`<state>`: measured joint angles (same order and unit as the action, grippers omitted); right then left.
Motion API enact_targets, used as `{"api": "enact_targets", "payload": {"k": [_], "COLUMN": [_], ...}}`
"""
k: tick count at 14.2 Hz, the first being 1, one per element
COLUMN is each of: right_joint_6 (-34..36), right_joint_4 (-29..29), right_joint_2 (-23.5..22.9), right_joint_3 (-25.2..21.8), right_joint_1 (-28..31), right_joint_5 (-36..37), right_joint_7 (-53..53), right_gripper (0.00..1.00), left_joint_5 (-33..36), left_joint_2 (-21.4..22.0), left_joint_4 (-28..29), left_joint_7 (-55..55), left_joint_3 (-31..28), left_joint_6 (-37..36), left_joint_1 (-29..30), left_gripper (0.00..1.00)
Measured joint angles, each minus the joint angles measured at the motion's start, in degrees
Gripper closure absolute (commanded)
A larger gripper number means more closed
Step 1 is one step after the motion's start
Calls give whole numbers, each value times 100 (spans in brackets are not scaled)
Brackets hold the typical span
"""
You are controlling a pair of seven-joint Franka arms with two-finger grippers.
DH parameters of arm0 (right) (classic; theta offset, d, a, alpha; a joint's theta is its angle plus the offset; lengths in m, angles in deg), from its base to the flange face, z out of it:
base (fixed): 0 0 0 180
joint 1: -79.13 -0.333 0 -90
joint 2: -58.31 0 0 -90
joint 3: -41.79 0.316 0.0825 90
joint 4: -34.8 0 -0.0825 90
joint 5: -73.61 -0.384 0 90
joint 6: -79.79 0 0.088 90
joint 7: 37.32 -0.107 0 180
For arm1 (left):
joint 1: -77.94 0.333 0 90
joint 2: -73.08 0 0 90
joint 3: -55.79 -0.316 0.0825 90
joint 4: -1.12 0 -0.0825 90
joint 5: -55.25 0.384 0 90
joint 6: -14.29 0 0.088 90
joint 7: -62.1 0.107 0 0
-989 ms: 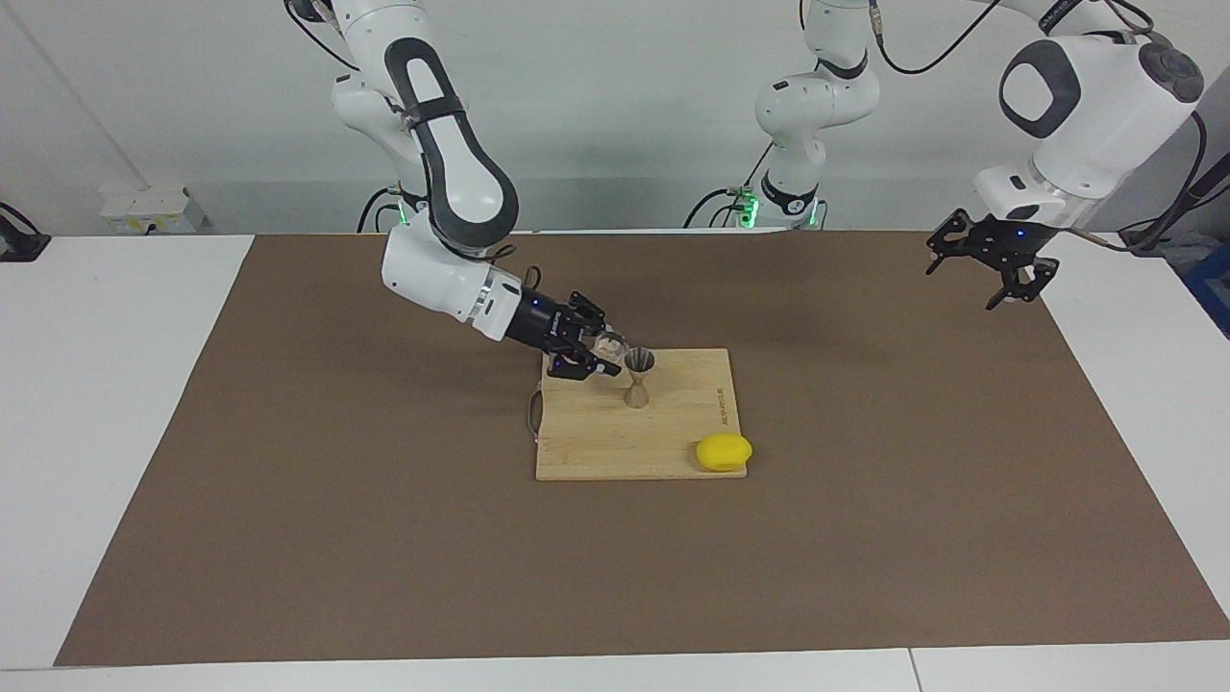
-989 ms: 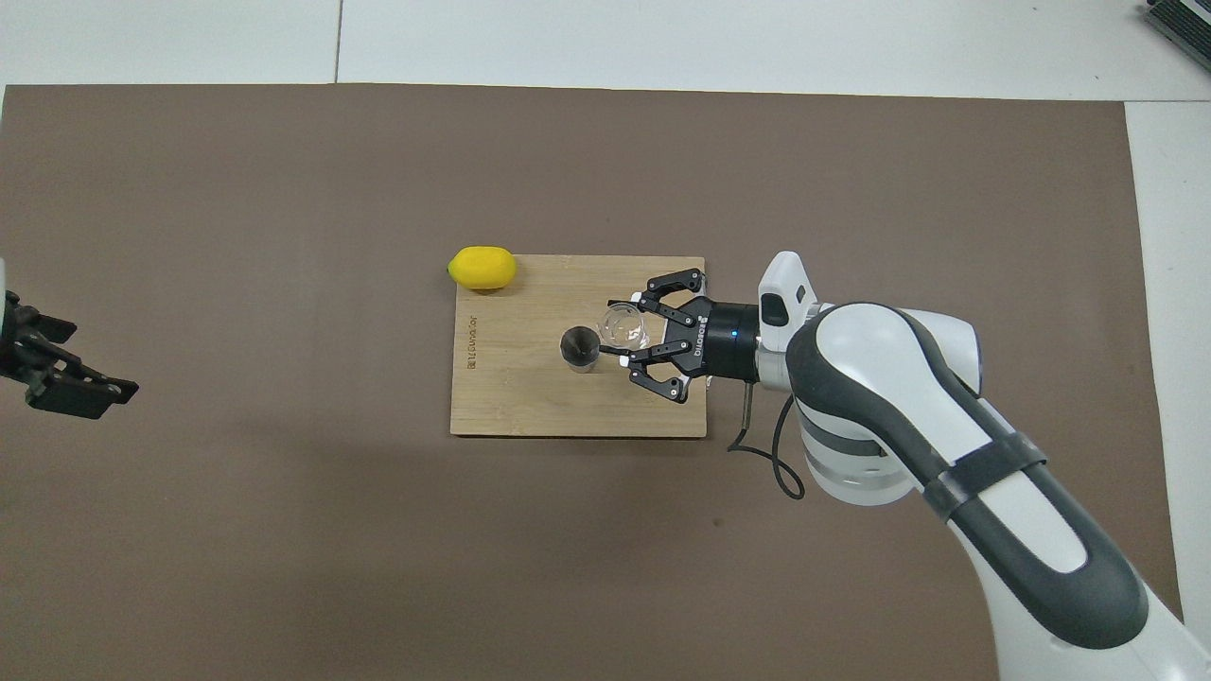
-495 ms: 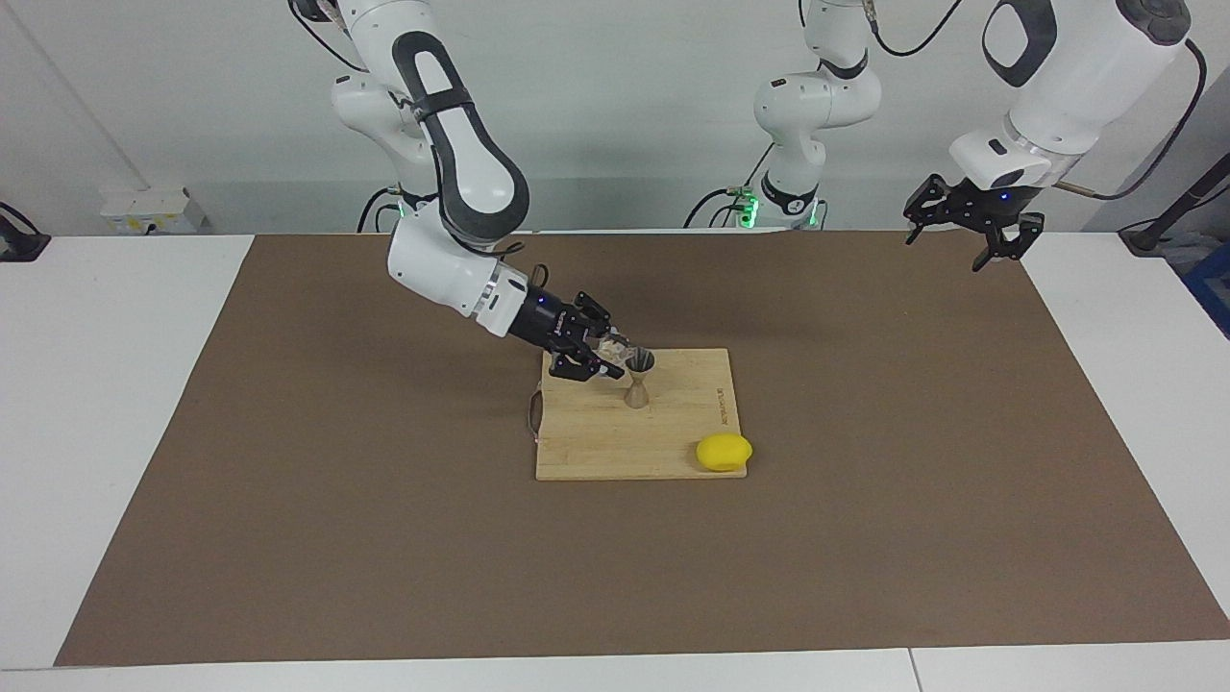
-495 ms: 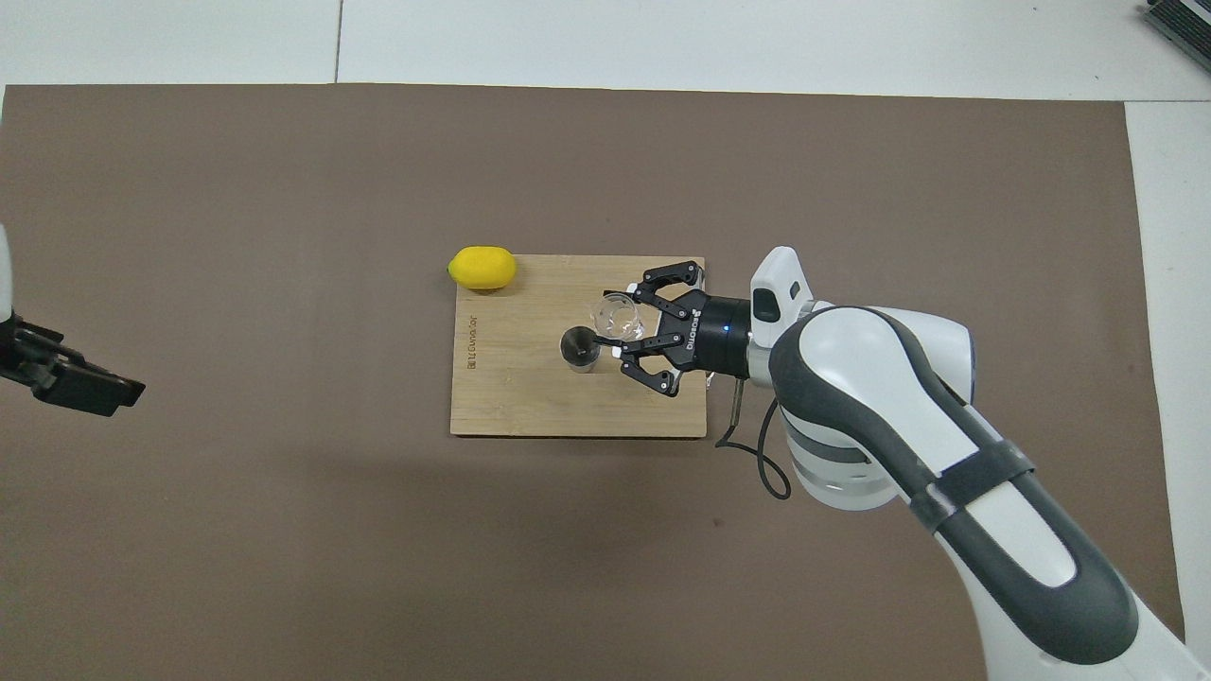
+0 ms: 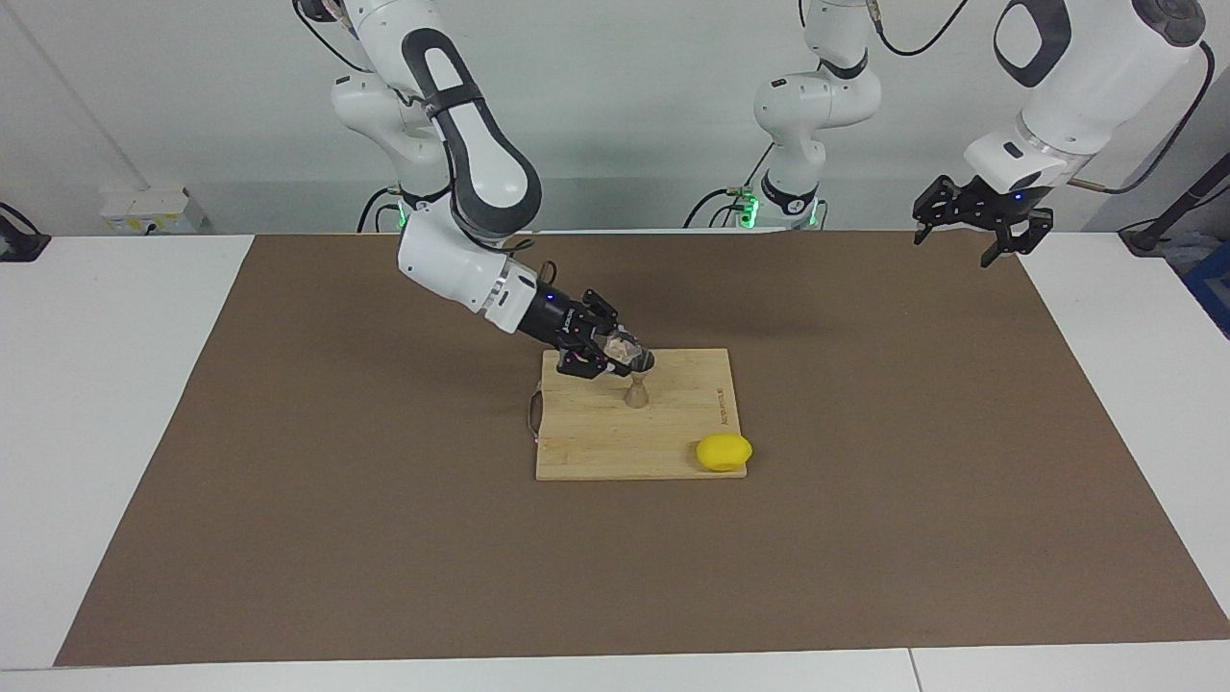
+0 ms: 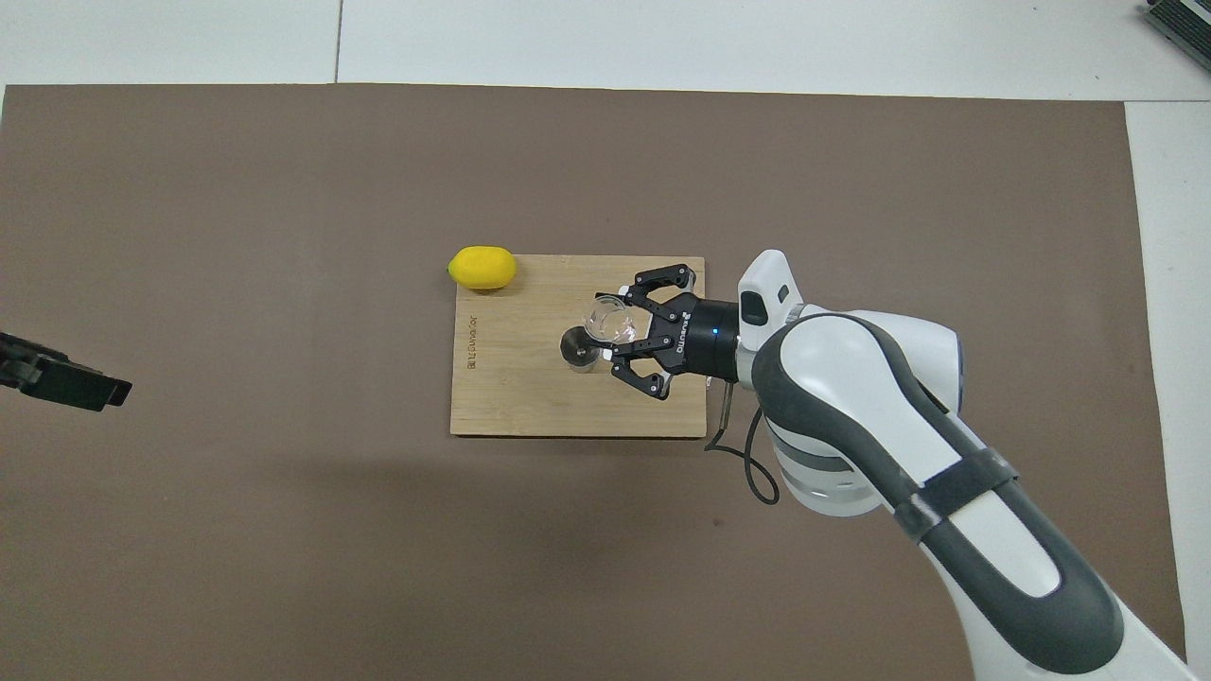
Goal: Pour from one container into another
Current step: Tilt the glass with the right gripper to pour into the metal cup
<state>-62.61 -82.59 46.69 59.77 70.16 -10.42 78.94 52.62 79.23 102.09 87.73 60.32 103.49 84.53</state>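
The right gripper [image 5: 623, 356] tips the glass cup [image 5: 625, 347] over the jigger [image 5: 638, 383] on the board [image 5: 615, 442].

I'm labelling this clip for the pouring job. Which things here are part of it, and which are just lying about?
Part of the job:
- glass cup, tipped over the jigger, held by the right gripper
- steel jigger, upright on the cutting board

Lying about:
- lemon on the board's corner
- left gripper, open, waiting over the left arm's end of the table

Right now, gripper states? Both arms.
Right gripper: shut on the glass cup, tipped over the jigger.
Left gripper: open, holding nothing, waiting above the table's edge.
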Motion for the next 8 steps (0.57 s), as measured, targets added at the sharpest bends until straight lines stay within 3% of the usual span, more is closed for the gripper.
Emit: {"api": "enact_targets", "payload": {"k": [8], "right_joint_6": [-180], "right_joint_4": [4], "right_joint_2": [32], "right_joint_3": [-10], "right_joint_1": [-31], "right_joint_5": [278], "right_joint_7": [-250], "right_gripper": [100], "left_joint_5": [18], "left_joint_2": [0], "left_joint_4": [-4], "left_joint_7": [-1642], "left_joint_3": [26], "left_joint_6": [-7], "left_joint_1": [218], "left_gripper": [0]}}
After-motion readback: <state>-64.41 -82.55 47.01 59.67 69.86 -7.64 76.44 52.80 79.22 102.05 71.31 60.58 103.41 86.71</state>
